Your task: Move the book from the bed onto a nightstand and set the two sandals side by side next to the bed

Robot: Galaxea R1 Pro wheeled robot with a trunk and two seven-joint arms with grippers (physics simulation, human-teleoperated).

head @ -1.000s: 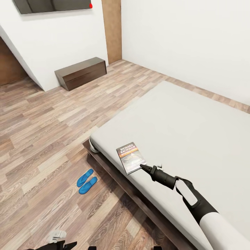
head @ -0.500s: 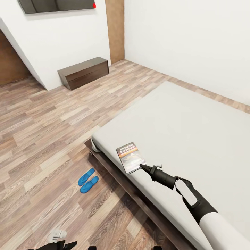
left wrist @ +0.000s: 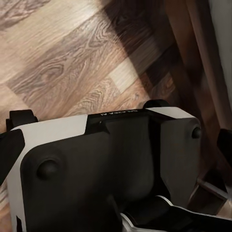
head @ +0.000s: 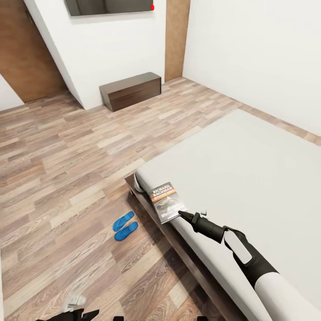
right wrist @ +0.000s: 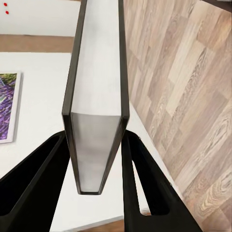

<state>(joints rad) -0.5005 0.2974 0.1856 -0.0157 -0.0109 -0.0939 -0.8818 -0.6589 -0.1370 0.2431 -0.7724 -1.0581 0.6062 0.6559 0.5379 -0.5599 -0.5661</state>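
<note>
Dark-covered book (head: 166,202) stays pinched in the right gripper (head: 183,214) jaws while the camera has swung left

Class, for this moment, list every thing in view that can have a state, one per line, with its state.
book: clamped at its corner by the right gripper, over the bed's edge
right gripper: shut on the book
two sandals: side by side on the floor beside the bed
bed: bare mattress
cabinet: drawers closed
</note>
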